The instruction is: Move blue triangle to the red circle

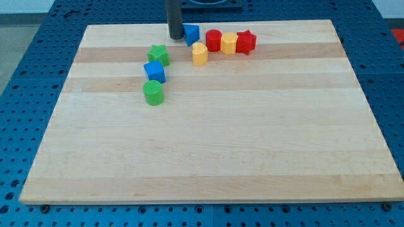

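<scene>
The blue triangle (192, 34) sits near the view's top of the wooden board. My tip (175, 36) is right at its left side, touching or nearly touching it. The red circle (213, 40) lies a short way to the right of the blue triangle, with a small gap between them.
A yellow block (229, 43) and a red star (246, 42) sit in a row to the right of the red circle. A yellow block (199, 54) lies just below the blue triangle. A green star (159, 55), a blue cube (154, 72) and a green circle (153, 92) stand further left.
</scene>
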`<action>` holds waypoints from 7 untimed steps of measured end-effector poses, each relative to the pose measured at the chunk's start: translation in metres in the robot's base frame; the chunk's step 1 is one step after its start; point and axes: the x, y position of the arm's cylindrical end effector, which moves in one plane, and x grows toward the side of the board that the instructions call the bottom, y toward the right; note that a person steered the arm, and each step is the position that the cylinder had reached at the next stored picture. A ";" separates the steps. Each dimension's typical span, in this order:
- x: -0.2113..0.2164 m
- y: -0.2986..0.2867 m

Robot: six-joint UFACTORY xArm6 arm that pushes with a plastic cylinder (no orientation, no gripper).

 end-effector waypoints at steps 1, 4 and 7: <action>0.000 0.000; -0.022 0.015; -0.004 0.055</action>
